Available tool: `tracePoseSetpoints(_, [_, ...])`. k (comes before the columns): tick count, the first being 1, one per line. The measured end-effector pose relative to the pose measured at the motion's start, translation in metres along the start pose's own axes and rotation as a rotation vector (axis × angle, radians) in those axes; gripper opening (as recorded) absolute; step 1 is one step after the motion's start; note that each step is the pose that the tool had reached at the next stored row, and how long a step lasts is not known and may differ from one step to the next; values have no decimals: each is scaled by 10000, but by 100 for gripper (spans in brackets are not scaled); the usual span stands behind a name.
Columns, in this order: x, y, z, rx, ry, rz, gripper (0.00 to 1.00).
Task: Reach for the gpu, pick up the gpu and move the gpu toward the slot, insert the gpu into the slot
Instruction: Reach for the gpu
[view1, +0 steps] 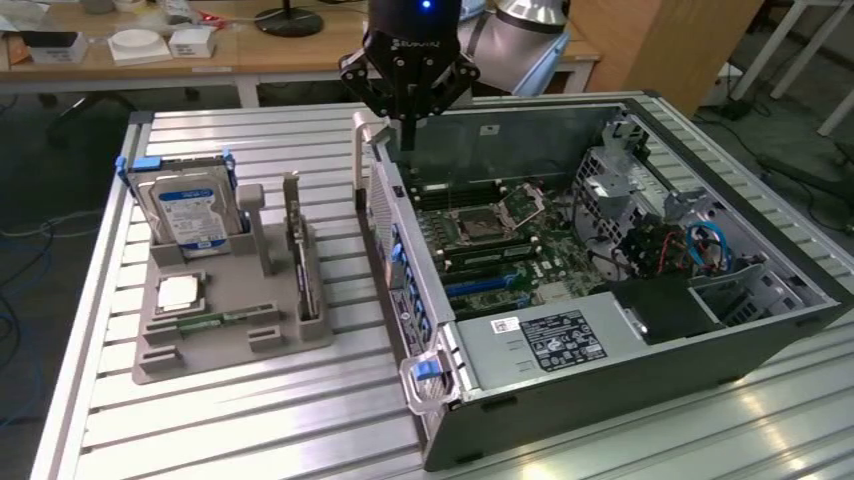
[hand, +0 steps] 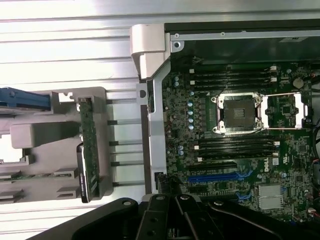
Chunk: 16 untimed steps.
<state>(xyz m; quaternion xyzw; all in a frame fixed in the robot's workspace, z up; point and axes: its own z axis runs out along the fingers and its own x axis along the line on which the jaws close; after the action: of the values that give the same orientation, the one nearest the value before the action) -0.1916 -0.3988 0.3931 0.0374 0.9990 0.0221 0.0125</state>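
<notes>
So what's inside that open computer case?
A green motherboard with an open processor socket, dark memory slots and a blue slot; blue cables by a metal drive cage. A black box covers whatever lies beneath it.

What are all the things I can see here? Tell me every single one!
table: one, silver with ridges, under everything
computer case: one, grey, lying open on the exterior view's right
circuit board: one, dark green, inside the case
cables: a few, blue, inside the case
holder: one, grey, on the table at the exterior view's left
hard drive: one, blue-and-white label, standing in the holder
gpu: one, dark, standing on edge in the holder, on the side nearest the case
chip: one, silver, flat in the holder
memory strip: one, green, lying in the holder
gripper: one, black, shut and empty, above the case's edge
</notes>
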Motion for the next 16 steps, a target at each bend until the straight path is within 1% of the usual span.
tracePoseSetpoints(16, [324, -24, -6, 0, 0, 0, 10])
